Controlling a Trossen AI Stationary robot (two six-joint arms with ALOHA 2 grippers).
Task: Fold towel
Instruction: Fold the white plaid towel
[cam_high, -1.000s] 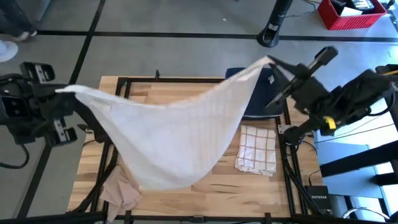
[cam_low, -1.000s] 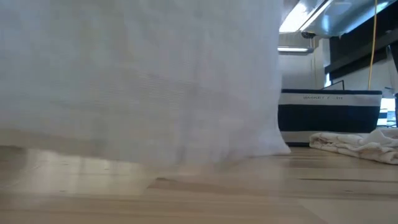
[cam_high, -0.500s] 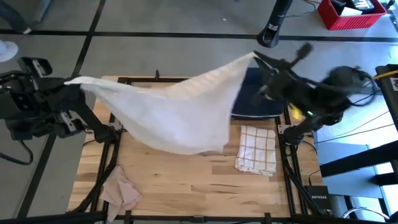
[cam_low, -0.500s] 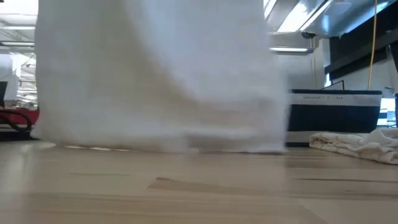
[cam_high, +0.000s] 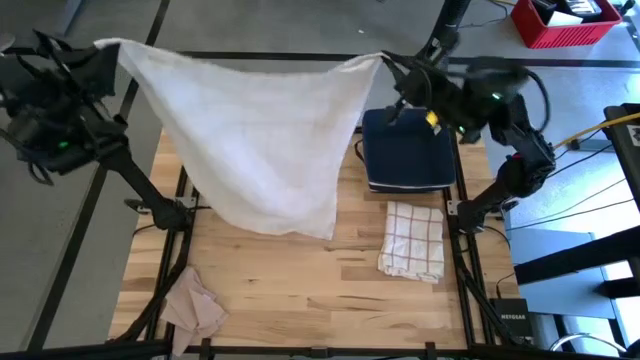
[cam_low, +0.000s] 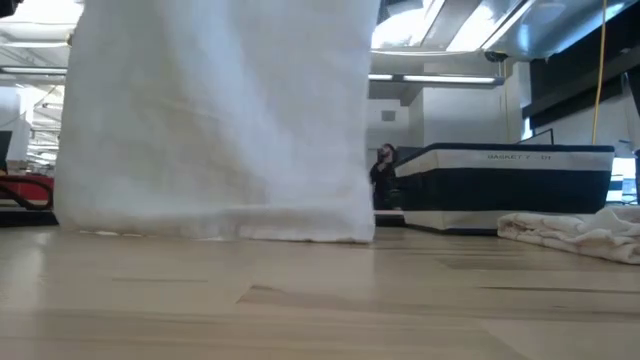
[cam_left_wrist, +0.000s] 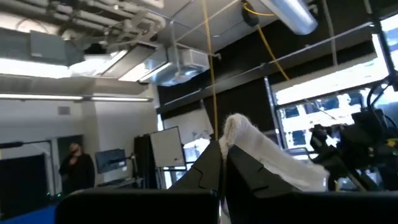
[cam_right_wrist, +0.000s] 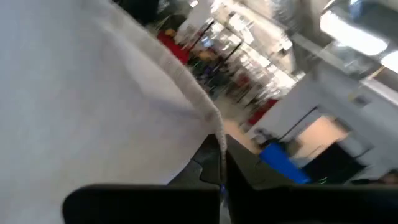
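Note:
A large white towel (cam_high: 255, 130) hangs spread between my two grippers over the far half of the table. My left gripper (cam_high: 108, 47) is shut on its far-left top corner. My right gripper (cam_high: 385, 66) is shut on its far-right top corner. In the low view the towel (cam_low: 215, 120) hangs like a curtain. Its bottom edge (cam_low: 210, 236) is right at the tabletop; whether it touches I cannot tell. My left gripper pinches the towel's top corner (cam_left_wrist: 233, 132) between its two fingers, coming from the table's left and slanting a little upward. The cloth bunches at the fingertips and runs off toward the other arm. The towel hangs below the hold. My right gripper pinches the opposite top corner, at the hemmed edge (cam_right_wrist: 210, 119), between its two fingers. It comes about level from the table's right. The towel spreads away from the fingertips and hangs down, its top edge nearly straight between the two holds.
A dark blue basket (cam_high: 405, 150) stands at the far right of the table, with a checked cloth (cam_high: 413, 238) in front of it. A crumpled beige cloth (cam_high: 192, 305) lies near the front left corner. A person (cam_low: 383, 175) stands in the room beyond.
Both grippers have swung toward the table's far edge, the right one also toward the left. The towel's sagging top edge has been drawn nearly straight. Its hanging lower part has been pulled from the near half of the table back to the middle.

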